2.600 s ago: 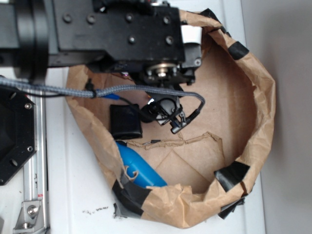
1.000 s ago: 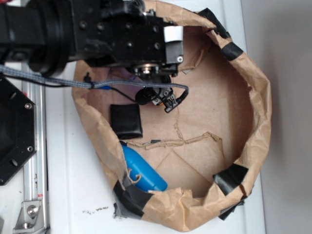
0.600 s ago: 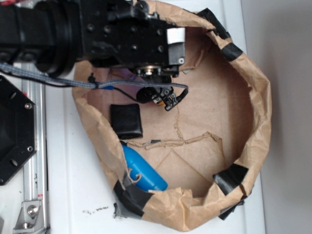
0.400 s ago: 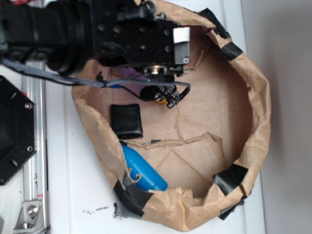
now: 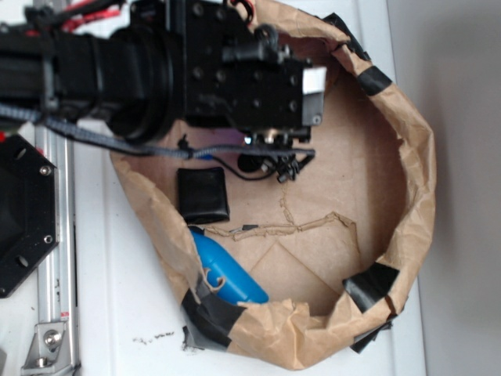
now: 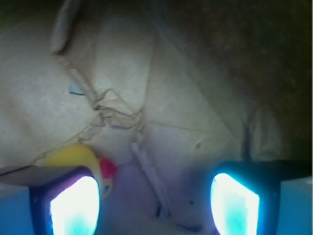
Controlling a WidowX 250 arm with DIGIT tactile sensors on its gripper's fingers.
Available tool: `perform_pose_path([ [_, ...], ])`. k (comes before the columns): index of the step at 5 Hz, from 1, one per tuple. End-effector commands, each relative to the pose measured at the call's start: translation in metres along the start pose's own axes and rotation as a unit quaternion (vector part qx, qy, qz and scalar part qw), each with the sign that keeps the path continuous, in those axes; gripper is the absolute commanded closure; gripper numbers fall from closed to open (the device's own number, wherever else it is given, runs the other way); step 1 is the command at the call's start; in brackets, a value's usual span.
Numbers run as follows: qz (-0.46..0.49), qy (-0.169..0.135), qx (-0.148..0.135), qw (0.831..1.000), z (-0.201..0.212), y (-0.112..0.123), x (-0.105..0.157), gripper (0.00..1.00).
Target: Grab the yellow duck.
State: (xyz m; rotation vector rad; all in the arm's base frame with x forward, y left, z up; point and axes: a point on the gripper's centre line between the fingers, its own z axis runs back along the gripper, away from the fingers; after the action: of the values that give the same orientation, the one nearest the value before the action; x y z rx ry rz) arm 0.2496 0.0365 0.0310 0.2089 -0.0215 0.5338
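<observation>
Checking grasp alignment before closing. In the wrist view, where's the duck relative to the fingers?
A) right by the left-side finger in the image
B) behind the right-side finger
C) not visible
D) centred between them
A: the duck peeks out just above and beside the left-side finger, not in the middle of the gap of the open gripper.

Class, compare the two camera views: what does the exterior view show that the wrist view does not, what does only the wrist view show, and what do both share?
Only the exterior view shows the black square pad, the blue object against the wall of the brown paper bag, and the robot arm. Only the wrist view shows the yellow duck with its red-orange beak, lying just beyond one pincer finger, with the pincer open. Both views show the bag's creased brown paper floor.
</observation>
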Motion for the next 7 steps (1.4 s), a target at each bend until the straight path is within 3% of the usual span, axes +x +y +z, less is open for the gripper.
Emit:
perform_pose_path([
  [1,-0.036,-0.011,-0.024,0.999,0.006,-0.019,-0.015,0.00],
  [2,-0.047,-0.022,-0.054,0.997,0.022,-0.033,-0.016,0.00],
  [4,-0.048,-0.033,-0.056,0.997,0.027,-0.032,-0.010,0.00],
  [5,-0.046,-0.038,-0.054,0.997,0.026,-0.022,-0.007,0.00],
  [7,-0.007,-0.063,-0.080,0.995,0.035,0.025,0.010,0.00],
])
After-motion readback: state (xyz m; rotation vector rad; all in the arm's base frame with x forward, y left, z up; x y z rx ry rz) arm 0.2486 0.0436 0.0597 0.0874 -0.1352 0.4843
